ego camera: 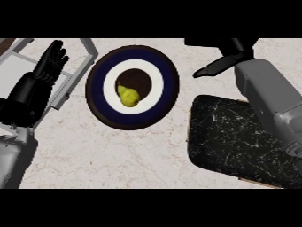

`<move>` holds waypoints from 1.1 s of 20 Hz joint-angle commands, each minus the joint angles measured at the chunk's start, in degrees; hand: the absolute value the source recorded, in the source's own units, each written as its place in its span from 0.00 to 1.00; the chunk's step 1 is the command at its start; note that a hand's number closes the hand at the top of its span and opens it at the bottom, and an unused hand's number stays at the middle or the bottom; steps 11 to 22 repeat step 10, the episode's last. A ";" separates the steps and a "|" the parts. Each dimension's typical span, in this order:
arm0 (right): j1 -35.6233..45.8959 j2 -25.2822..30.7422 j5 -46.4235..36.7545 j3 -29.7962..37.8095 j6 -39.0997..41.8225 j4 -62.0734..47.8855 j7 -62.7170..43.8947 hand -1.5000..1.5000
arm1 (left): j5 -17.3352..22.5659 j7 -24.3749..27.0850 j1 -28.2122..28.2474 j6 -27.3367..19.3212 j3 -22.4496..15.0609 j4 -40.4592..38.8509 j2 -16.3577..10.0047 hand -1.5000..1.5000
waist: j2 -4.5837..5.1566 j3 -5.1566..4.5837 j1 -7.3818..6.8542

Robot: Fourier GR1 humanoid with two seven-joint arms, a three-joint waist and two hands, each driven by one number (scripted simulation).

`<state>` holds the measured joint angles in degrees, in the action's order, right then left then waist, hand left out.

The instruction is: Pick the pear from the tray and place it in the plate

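A yellow-green pear [128, 95] lies in the dark centre of a round plate [101, 102] with a navy rim and a white ring. The black marbled tray [238, 142] sits to the right of the plate, with nothing on its visible part. My right hand [226, 60] hovers above the tray's far edge, to the upper right of the plate, fingers straight and holding nothing; its forearm crosses over the tray. My left hand [48, 66] rests open at the left, fingers pointing up.
A grey metal-framed fixture [81, 66] stands at the upper left, behind my left hand and close to the plate's left rim. The beige marble counter [114, 155] stretches below the plate.
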<state>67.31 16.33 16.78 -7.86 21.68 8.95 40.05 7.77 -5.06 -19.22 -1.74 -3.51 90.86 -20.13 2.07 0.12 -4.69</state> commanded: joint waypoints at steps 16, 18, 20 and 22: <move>-2.87 8.61 -3.59 -1.12 3.71 -2.04 7.29 0.00 | -0.07 1.95 1.72 1.84 0.29 -0.17 -0.13 0.50 | 0.53 0.10 -1.11; -2.87 8.61 -3.59 -1.12 3.71 -2.04 7.29 0.00 | -0.07 1.95 1.72 1.84 0.29 -0.17 -0.13 0.50 | 0.53 0.10 -1.11; -2.87 8.61 -3.59 -1.12 3.71 -2.04 7.29 0.00 | -0.07 1.95 1.72 1.84 0.29 -0.17 -0.13 0.50 | 0.53 0.10 -1.11; -2.87 8.61 -3.59 -1.12 3.71 -2.04 7.29 0.00 | -0.07 1.95 1.72 1.84 0.29 -0.17 -0.13 0.50 | 0.53 0.10 -1.11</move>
